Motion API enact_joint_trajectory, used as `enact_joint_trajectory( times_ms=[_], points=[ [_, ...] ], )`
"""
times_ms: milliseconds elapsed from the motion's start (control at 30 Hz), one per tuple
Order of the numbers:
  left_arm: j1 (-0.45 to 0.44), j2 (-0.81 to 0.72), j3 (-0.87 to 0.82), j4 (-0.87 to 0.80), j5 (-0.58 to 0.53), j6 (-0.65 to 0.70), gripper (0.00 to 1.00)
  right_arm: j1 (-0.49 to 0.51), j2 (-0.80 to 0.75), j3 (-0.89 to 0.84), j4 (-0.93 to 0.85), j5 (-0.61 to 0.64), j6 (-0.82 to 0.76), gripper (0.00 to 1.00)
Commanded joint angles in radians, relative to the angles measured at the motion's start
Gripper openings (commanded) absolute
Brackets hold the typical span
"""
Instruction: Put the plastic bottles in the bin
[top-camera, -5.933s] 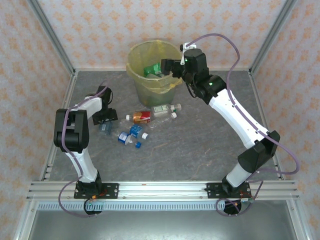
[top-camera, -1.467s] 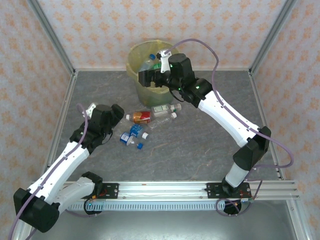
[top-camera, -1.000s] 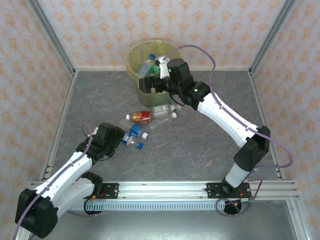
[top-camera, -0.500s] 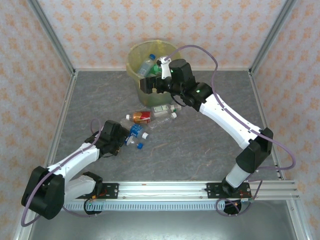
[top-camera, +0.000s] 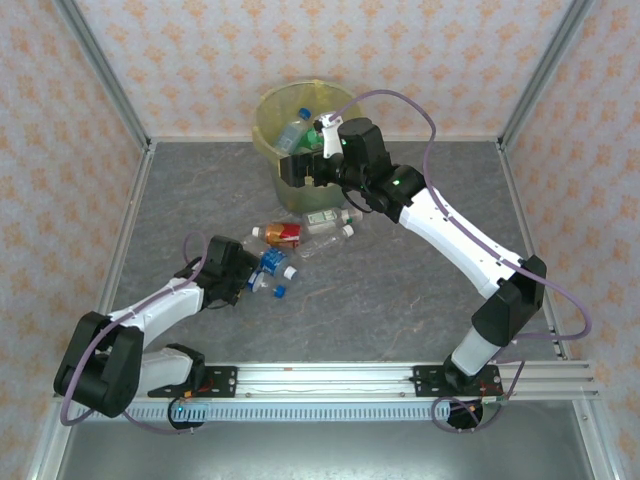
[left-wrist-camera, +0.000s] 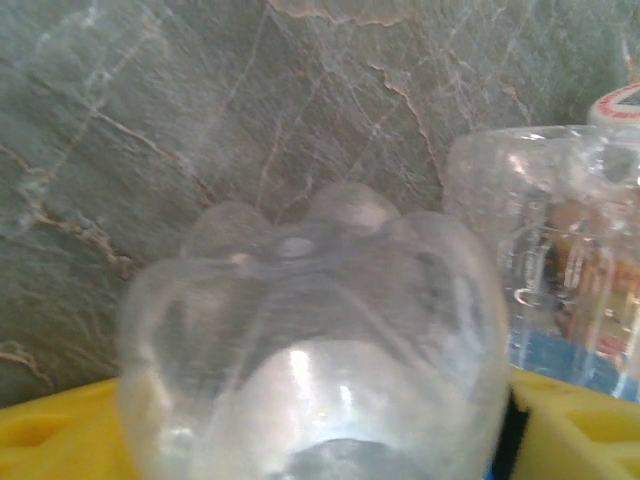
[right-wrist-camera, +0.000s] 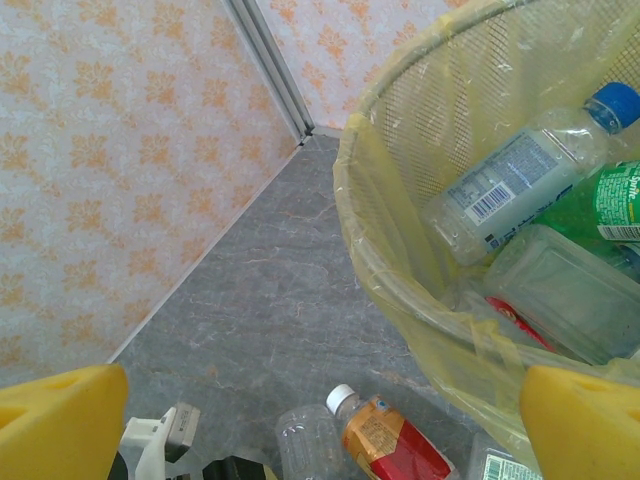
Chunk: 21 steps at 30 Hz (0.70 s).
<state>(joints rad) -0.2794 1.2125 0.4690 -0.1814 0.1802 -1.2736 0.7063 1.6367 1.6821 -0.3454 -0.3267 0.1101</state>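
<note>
Left gripper (top-camera: 245, 280) is set around the base of a clear bottle (left-wrist-camera: 310, 330) on the table (top-camera: 400, 300), one finger on each side; an actual pinch can't be told. Right gripper (top-camera: 290, 168) is held wide open, empty, by the bin (top-camera: 268, 130), where several bottles (right-wrist-camera: 520, 175) are piled.

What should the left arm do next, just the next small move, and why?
Probably close the left end effector on the clear plastic bottle. Its lobed base sits between the two yellow fingers, but a firm grip isn't evident. Lifting toward the round yellow-lined bin comes after.
</note>
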Motion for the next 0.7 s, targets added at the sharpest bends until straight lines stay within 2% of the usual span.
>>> enact_joint_trajectory(
  times_ms=[0, 67, 200, 433, 667],
  points=[
    [0.009, 0.026, -0.01, 0.043, 0.019, 0.021, 0.71, 0.006, -0.008, 0.043, -0.019, 0.021, -0.014, 1.0],
    [0.013, 0.017, -0.01, 0.026, 0.012, 0.023, 0.62, 0.006, -0.006, 0.047, -0.021, 0.024, -0.015, 1.0],
    [0.022, -0.039, -0.011, -0.014, -0.018, 0.037, 0.57, 0.006, 0.001, 0.056, -0.023, 0.025, -0.015, 1.0],
    [0.077, -0.169, 0.045, -0.139, -0.068, 0.095, 0.58, 0.006, 0.035, 0.1, -0.035, 0.015, -0.012, 1.0],
    [0.104, -0.208, 0.28, -0.276, -0.181, 0.24, 0.58, 0.007, 0.065, 0.146, -0.039, 0.036, 0.0, 1.0]
  ],
)
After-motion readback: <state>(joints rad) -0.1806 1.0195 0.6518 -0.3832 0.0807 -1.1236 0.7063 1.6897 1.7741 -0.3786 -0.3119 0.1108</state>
